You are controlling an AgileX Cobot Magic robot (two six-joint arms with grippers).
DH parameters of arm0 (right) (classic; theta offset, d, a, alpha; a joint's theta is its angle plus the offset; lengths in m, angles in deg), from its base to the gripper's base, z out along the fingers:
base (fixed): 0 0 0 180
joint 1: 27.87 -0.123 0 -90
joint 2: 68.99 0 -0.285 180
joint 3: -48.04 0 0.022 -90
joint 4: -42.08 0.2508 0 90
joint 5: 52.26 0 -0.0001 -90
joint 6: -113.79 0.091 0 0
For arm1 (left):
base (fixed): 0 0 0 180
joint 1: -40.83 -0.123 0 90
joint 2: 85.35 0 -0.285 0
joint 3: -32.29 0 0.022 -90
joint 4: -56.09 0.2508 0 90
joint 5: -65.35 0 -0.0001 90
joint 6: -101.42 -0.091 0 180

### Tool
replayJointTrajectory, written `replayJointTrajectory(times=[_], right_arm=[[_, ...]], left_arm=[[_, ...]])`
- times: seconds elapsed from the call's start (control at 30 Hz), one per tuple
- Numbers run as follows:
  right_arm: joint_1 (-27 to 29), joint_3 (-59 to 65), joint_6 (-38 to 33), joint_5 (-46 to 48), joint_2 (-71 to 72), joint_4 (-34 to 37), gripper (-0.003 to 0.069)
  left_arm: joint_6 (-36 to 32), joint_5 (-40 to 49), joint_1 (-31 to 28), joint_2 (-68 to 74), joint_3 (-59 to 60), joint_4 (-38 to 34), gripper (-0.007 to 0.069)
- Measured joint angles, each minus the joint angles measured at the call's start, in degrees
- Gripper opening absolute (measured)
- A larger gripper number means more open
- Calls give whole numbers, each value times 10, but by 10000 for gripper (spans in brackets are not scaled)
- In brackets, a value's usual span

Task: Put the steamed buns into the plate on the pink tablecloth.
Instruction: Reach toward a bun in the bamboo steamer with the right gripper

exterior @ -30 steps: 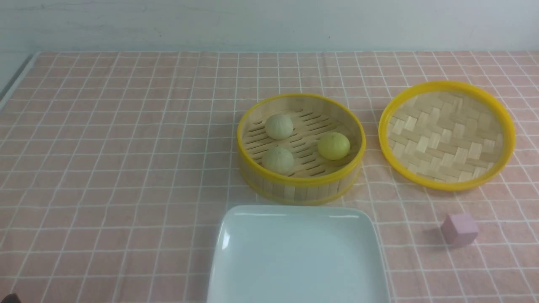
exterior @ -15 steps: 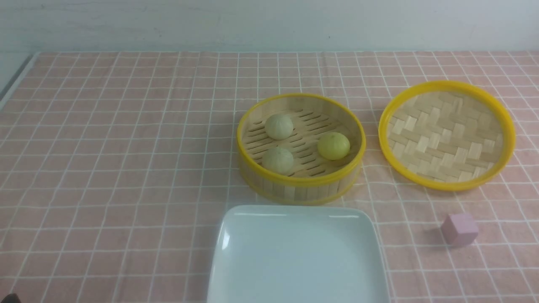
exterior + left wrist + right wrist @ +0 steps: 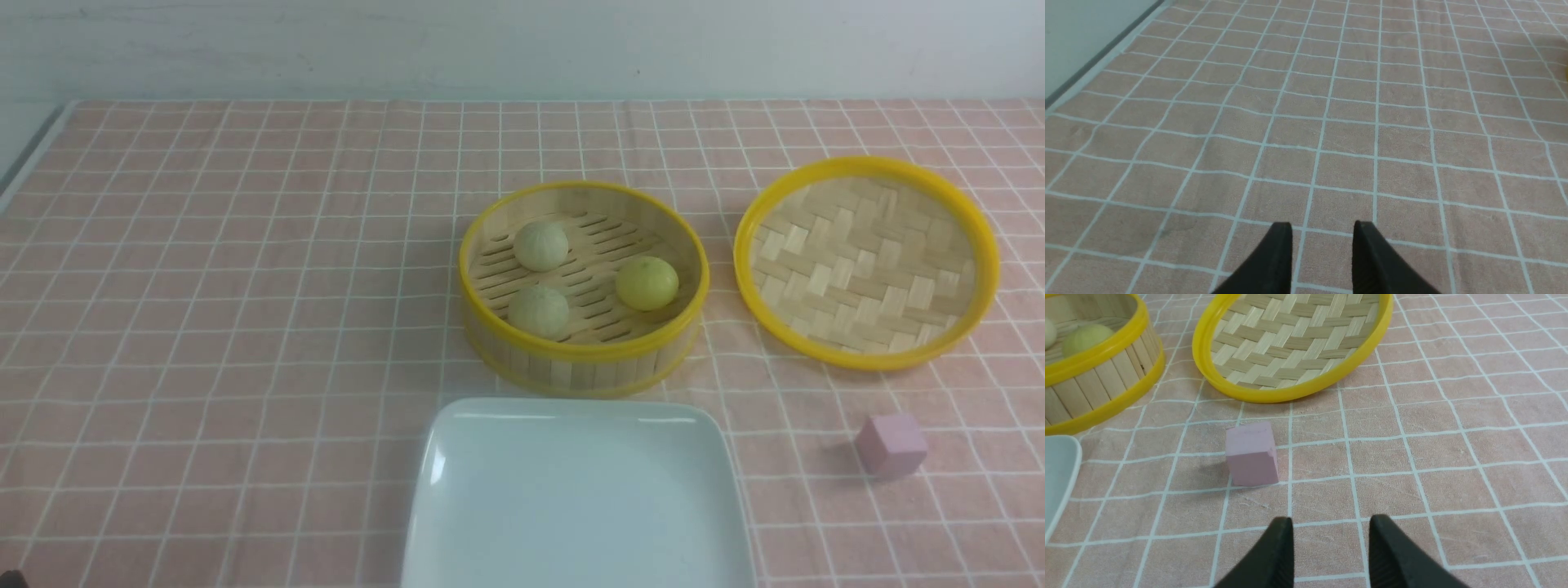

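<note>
Three steamed buns inside the steamer basket, two pale plus one yellow-green bun. Plate just in front of the basket on the pink tablecloth, near edge cut off by the frame. Lid right of the basket, pink cube in front of it. Both arms out of the front view. Left gripper parted over bare cloth, clasping nothing; right gripper likewise parted, near the cube. From the right wrist, a corner of the plate and part of the basket in sight
</note>
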Motion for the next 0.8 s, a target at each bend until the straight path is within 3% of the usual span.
replayJointTrajectory(times=[0.07, 0.13, 0.3, 0.4, 0.6, 0.7, 0.8], right_arm=[[0, 1, 4, -4, 0, -7, 240], [0, 3, 40, -16, 0, 15, 240], [0, 5, 219, -19, 0, 207, 240], [0, 6, 282, -20, 0, 273, 240], [0, 8, 309, -27, 0, 313, 240], [0, 2, 306, -47, 0, 315, 240], [0, -51, 241, -86, -1, 303, 212]], left_arm=[[18, -7, 0, 0, 1, -8, 239], [72, -25, 0, 0, 3, -61, 239], [270, -67, 0, 0, 5, -276, 239], [342, -73, 0, 0, 6, -357, 239], [363, -107, 0, 0, 6, -372, 239], [364, -166, 0, 0, 6, -372, 234], [358, -224, 0, 0, -6, -356, 183]])
